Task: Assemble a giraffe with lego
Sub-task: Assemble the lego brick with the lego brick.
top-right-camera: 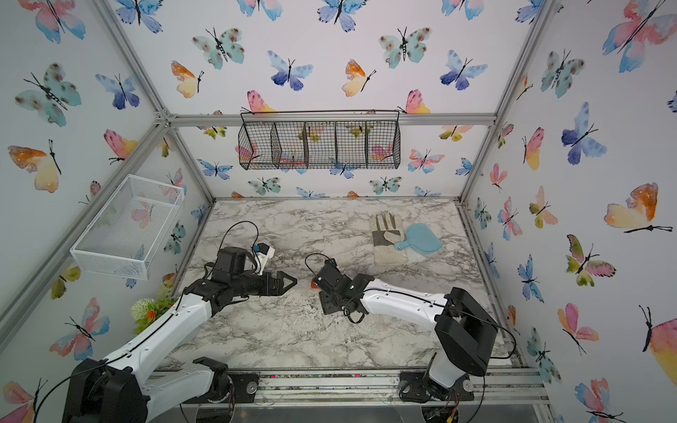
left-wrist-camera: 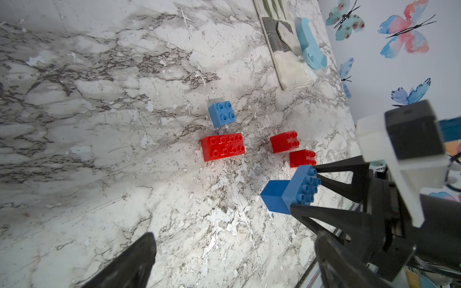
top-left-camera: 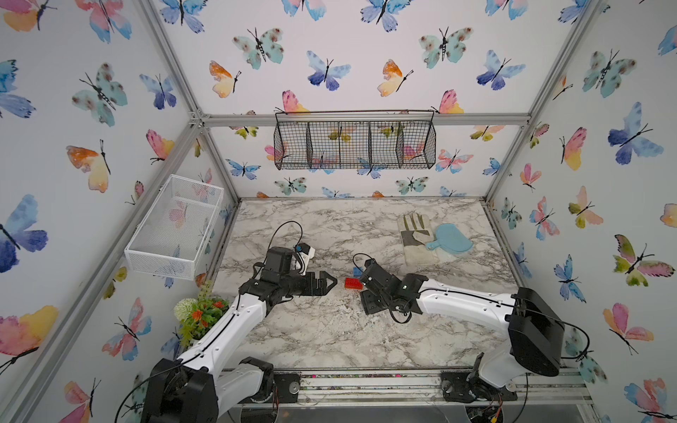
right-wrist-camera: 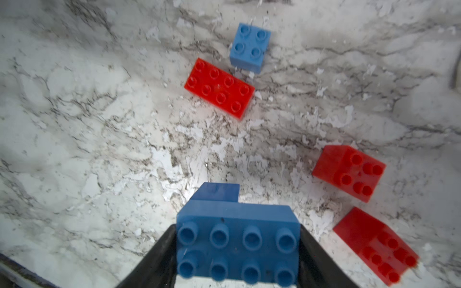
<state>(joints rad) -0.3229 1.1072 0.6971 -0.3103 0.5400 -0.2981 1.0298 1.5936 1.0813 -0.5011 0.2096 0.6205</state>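
No readable text, labels, numbers or signs.

robot lab test cell: aluminium frame (top-left-camera: 238,119), butterfly-papered walls (top-left-camera: 366,66), marble tabletop (top-left-camera: 329,337).

Both top views: high at the front, looking down on the whole marble table (top-left-camera: 329,340) & walls (top-left-camera: 91,146). Wrist cams low, v. close, angled at the tabletop; both catch the long blue brick (right-wrist-camera: 237,239) & long red brick (left-wrist-camera: 222,147).
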